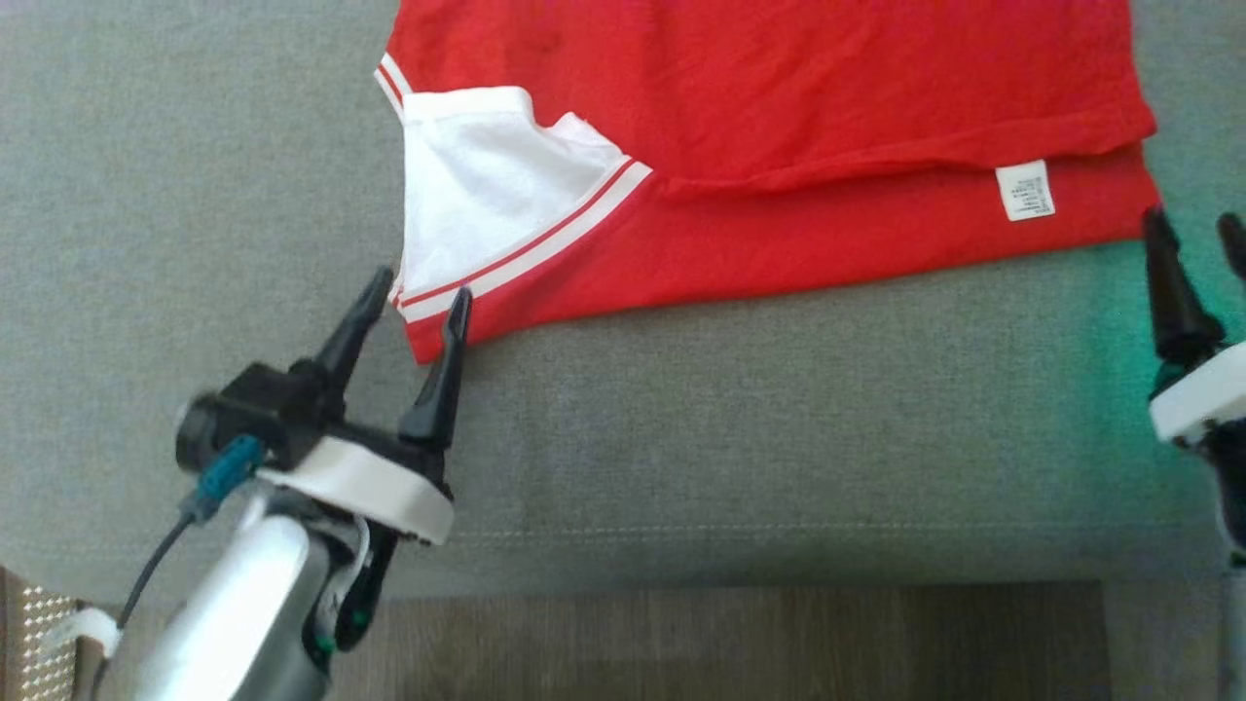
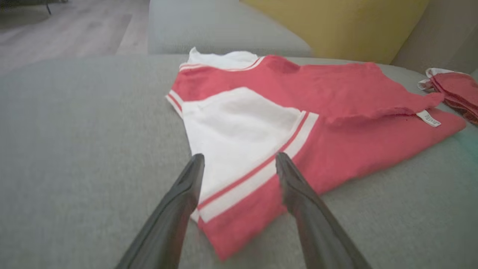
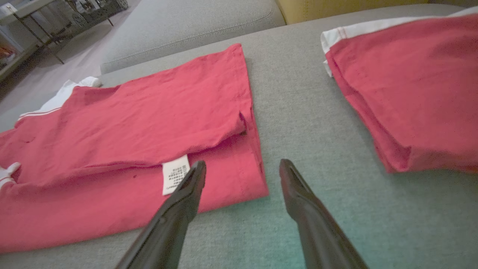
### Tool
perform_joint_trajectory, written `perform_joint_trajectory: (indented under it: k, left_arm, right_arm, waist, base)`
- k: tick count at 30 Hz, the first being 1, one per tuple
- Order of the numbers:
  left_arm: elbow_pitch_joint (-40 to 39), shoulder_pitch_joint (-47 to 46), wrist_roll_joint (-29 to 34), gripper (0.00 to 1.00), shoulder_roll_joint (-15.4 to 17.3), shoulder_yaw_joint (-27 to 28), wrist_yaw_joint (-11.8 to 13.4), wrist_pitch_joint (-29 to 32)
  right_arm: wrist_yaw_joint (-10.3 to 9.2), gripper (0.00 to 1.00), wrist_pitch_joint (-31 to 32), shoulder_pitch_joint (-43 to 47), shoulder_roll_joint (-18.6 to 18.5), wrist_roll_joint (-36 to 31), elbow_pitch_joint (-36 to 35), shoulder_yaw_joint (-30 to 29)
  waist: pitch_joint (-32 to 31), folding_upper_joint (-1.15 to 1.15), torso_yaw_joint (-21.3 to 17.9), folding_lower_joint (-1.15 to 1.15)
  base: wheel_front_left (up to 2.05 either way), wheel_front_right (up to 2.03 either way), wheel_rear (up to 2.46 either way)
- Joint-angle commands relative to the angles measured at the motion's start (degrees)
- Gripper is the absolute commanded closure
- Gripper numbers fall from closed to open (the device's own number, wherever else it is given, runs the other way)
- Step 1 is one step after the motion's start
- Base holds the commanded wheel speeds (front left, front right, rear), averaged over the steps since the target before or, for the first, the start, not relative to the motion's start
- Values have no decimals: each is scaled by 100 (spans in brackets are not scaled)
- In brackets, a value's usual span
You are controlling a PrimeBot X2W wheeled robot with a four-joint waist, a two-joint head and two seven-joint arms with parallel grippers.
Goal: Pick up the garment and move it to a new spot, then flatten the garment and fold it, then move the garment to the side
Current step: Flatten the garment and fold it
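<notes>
- Left end effector (image 1: 420, 289) stands open at the garment's (image 1: 779, 97) sleeve corner; right end effector (image 1: 1192, 222) is open beside the hem
- Folding seems in hand; the next move likely needs both near corners pinched

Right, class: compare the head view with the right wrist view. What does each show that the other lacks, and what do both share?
Head view adds: the left gripper, open, at the striped sleeve. Right wrist view adds: a second red garment, folded, and a yellow cushion. Both: the red shirt, its white label, the sofa and the open right gripper.
</notes>
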Motion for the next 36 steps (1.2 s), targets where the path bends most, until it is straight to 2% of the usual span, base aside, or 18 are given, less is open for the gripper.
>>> perform_joint_trajectory:
  k: [1,6,12,18,19,20,21,25,26,28,36]
  left_arm:
    - [-76,-76,-174,0,34,309,25,-27]
    - [254,83,-454,0,-162,318,46,68]
    - [761,-111,-634,0,-287,366,-41,111]
    - [1409,-363,-843,0,-454,274,-275,341]
    - [1482,-392,-861,45,-472,239,-331,372]
    - [1537,-418,-882,85,-492,221,-375,382]
    - [1583,-440,-912,100,-516,213,-418,383]
    - [1692,-492,-918,100,-557,111,-526,422]
    - [1689,-499,-915,100,-562,110,-527,399]
    - [1684,-498,-922,100,-560,123,-528,359]
    - [1417,-214,-957,100,-336,122,-426,501]
  right_arm:
    - [-1,0,-149,-4,12,46,-226,68]
    - [-1,0,-397,38,175,30,-11,224]
    - [-1,0,-520,-139,192,-112,262,368]
    - [-1,0,-821,-662,254,-321,822,341]
    - [-1,0,-881,-754,255,-377,964,321]
    - [-1,0,-931,-846,262,-415,1116,307]
    - [-1,0,-973,-934,269,-453,1278,296]
    - [-1,0,-943,-1172,267,-584,1970,287]
    - [-1,22,-887,-1191,272,-579,2099,324]
    - [-1,100,-872,-1202,264,-508,2211,406]
    - [-1,100,-857,-717,11,50,1881,530]
  waist:
    - [-23,0,-26,0]
    - [-24,0,-89,0]
    - [39,0,-153,0]
    - [107,0,-192,0]
    - [110,0,-186,0]
    - [111,0,-177,0]
    - [111,0,-168,0]
    - [75,0,-91,0]
    - [61,0,-74,0]
    - [36,0,-56,0]
    - [-156,0,-143,0]
  base:
    - [0,0,0]
    - [0,0,0]
    - [0,0,0]
    - [0,0,0]
    - [0,0,0]
    - [0,0,0]
    - [0,0,0]
    - [0,0,0]
    - [0,0,0]
    - [0,0,0]
    - [0,0,0]
